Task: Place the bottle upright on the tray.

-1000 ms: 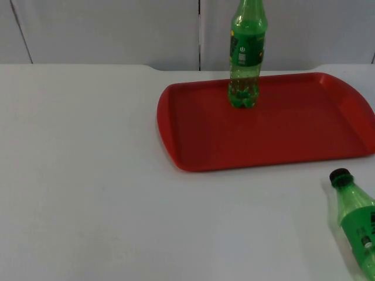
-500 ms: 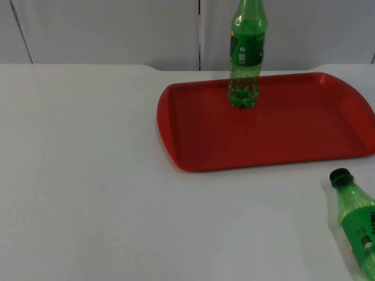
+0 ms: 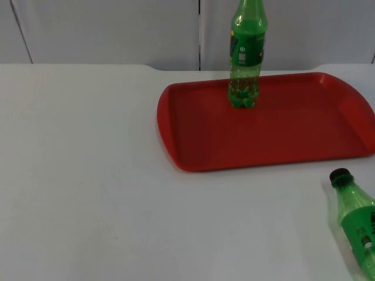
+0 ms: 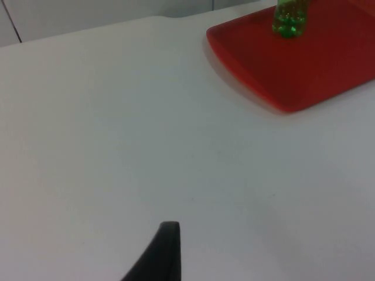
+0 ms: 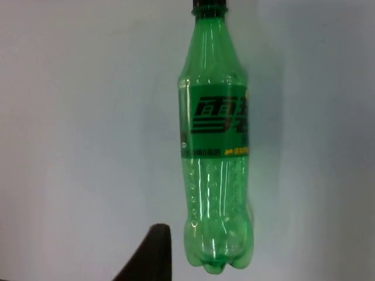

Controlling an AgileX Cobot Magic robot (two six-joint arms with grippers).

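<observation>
Lying on the counter point(image 3: 88, 175) near the tray point(image 3: 193, 152), the second bottle point(image 5: 215, 146) awaits pickup. Right gripper point(image 5: 153, 257) hovers above it; grasp mid-body, squarely. Gripper openings: cannot tell.

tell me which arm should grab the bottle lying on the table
Right, probably. The lying bottle rests on the table's right side, and the right gripper's fingertip sits just beside its base. The left gripper's fingertip is over bare table, far from it, in front and to the left of the tray.

One black fingertip of the left pincer point(image 4: 158, 254) and one of the right pincer point(image 5: 149, 254) show.
</observation>
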